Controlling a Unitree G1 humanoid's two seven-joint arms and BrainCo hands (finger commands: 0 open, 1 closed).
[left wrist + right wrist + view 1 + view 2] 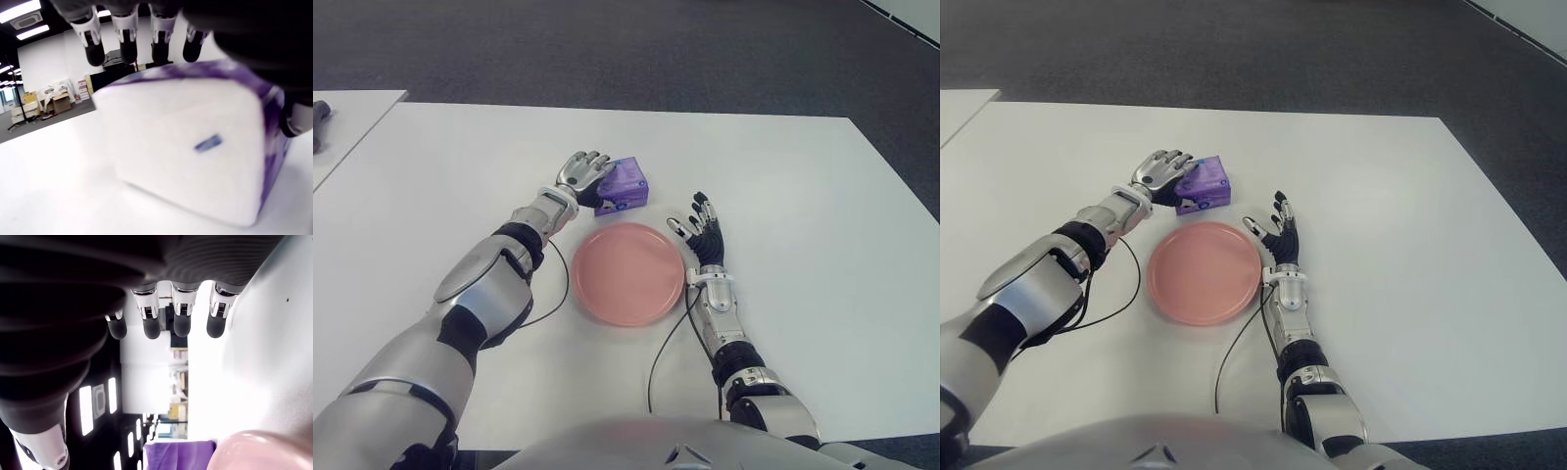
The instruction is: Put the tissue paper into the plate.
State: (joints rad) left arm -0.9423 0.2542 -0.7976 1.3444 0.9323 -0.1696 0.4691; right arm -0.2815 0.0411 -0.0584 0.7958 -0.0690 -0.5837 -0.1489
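Observation:
A purple and white tissue pack (pixel 628 184) lies on the white table (pixel 803 196), just behind the empty pink plate (pixel 628 272). My left hand (pixel 585 174) is at the pack's left side, fingers stretched over its top edge. In the left wrist view the pack (pixel 195 147) fills the frame under the straight fingertips (pixel 124 44), and the thumb sits beside it; the hand is not closed around it. My right hand (pixel 700 230) shows just right of the plate, fingers spread and holding nothing. The right wrist view shows the pack (pixel 178 455) and the plate rim (pixel 259 453) farther off.
Thin black cables (pixel 563 284) run from both wrists across the table near the plate's front. A second white table (pixel 342 117) stands at the far left with a dark object (pixel 319 113) on it. Dark carpet lies beyond the far edge.

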